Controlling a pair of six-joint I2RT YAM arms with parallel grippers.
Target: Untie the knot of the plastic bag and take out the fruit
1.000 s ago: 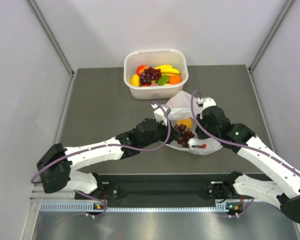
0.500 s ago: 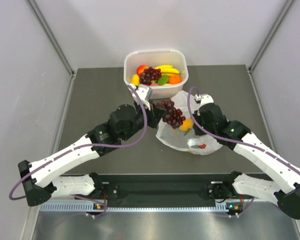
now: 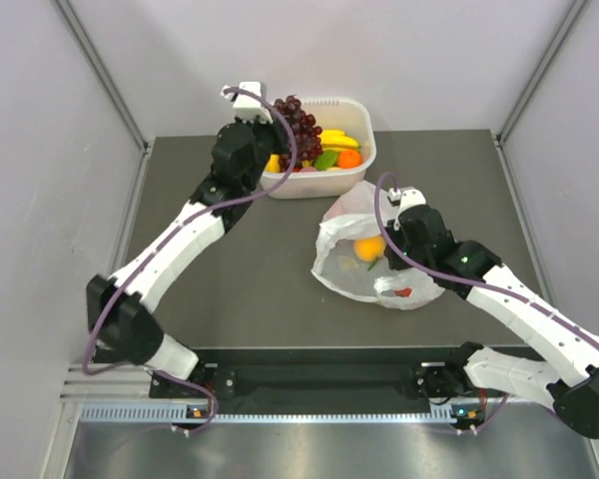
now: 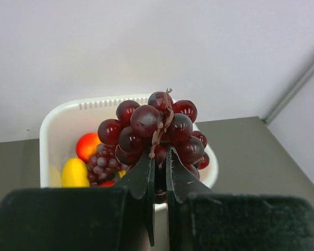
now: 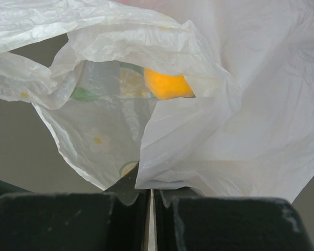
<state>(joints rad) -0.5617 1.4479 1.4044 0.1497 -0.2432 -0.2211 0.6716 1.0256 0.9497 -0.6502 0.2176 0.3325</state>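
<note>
Left gripper (image 4: 158, 157): jaws nearly closed, pinching the stem end of a dark red grape bunch (image 4: 152, 128). The bunch sits above the fingertips in the wrist view, and from above it hangs at the near left rim of the white tub (image 3: 359, 170), over its inside.

A second ago we saw this gripper low at the mouth of the bag (image 3: 364, 264), with the grapes at the opening. Half a second ago it had lifted them over the desk (image 3: 230, 279), between bag and tub. Now the arm is stretched far forward and the grapes are at the tub.

In the tub under the bunch: a second, smaller grape bunch (image 4: 102, 168), a red-orange fruit (image 4: 89, 146), a yellow one (image 4: 75, 172). The top view adds bananas (image 3: 334, 138), something green and an orange piece.

Right gripper (image 5: 149, 191): closed tight on a fold of the bag's thin white plastic, at its right edge. We note almost no change in this arm over the last second.

The bag lies on the desk in front of the tub, mouth open toward the left. With the grapes gone, a round yellow-orange fruit (image 5: 165, 86) shows inside, near the right gripper. A small red item (image 3: 404, 292) sits in the bag's near right corner; we cannot tell what it is.
</note>
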